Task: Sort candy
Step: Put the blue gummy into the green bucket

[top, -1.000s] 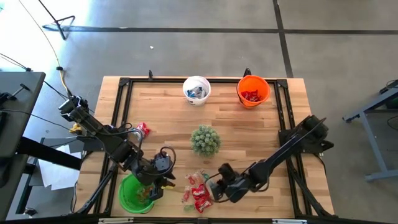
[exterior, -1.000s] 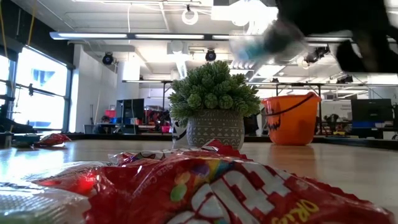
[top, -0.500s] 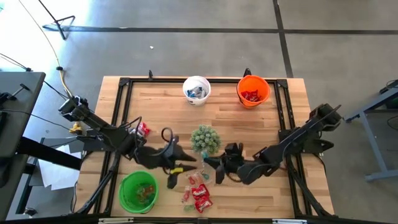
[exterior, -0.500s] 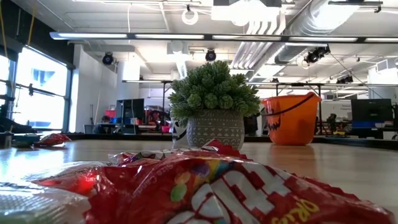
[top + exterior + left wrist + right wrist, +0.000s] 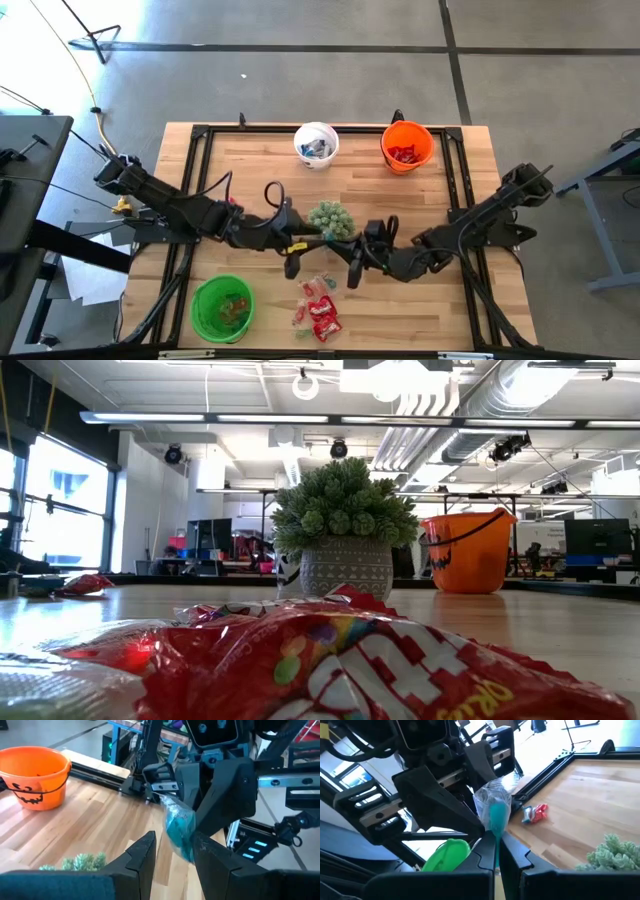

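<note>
**benchtop_bob:** What are you holding there, and how's it going to behave?

**me:** One blue-wrapped candy [image 5: 492, 813], pinched in my right gripper [image 5: 496, 851]. Those fingers [image 5: 516, 860] are clamped narrow on the lower twist of the wrapper, and the puffy clear top stands up above them. My guess is it's super light, crinkly and a bit slick. The film will fold before anything stiff pushes back, so I'd take it by the body or a twisted end, not by the loose flare. I don't think it's fragile, just squirmy.

**benchtop_bob:** Where's that in the scene?

**me:** It's in the air over the middle of the table [image 5: 440, 200], right beside the potted plant [image 5: 330, 222], on the side toward the red packets [image 5: 318, 308]. My left gripper [image 5: 175, 840] is nose to nose with the right one. Its fingers [image 5: 142, 855] are part open, one on each side of the candy in the left wrist view. I honestly can't tell if the candy sits inside that gap or just beyond it, and I can't see any contact.

**benchtop_bob:** Handoff, then?

**me:** Looks like it to me. The white bucket [image 5: 301, 136] at the far edge already has blue wrappers in it, so I reckon that's where this one goes. If I close the left, I'd want the thick middle squarely between the pads.
</note>
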Controlling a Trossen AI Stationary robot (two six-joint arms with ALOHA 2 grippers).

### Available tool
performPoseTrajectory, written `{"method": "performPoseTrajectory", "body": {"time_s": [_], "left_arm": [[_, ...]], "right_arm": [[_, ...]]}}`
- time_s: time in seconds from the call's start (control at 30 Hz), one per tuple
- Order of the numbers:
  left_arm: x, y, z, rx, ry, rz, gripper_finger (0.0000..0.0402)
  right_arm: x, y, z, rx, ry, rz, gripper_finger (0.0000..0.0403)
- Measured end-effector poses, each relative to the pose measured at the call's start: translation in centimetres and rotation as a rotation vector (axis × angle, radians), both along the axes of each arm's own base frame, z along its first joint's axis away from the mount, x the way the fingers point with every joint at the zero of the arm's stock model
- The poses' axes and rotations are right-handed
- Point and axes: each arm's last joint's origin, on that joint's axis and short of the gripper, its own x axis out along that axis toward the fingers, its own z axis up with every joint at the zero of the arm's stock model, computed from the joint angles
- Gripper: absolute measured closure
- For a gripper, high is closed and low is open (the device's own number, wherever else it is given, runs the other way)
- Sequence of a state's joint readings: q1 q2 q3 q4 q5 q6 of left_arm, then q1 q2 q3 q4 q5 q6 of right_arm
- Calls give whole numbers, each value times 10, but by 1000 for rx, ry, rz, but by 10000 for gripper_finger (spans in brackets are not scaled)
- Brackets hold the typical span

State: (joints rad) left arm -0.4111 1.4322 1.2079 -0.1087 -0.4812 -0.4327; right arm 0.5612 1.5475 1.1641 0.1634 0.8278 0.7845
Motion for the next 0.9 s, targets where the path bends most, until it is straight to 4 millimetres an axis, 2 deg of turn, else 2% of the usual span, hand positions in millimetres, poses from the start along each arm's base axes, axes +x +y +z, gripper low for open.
{"method": "performPoseTrajectory", "body": {"time_s": [0.37,0.5,0.7,0.9], "left_arm": [[4,9,0,8,3,-6,290],[4,9,0,29,4,-13,318],[4,9,0,29,4,-14,390],[4,9,0,36,5,-19,398]], "right_arm": [[1,-2,0,-2,4,1,402],[1,-2,0,-1,4,0,402],[1,-2,-1,-1,4,1,402],[1,-2,-1,0,4,1,402]]}}
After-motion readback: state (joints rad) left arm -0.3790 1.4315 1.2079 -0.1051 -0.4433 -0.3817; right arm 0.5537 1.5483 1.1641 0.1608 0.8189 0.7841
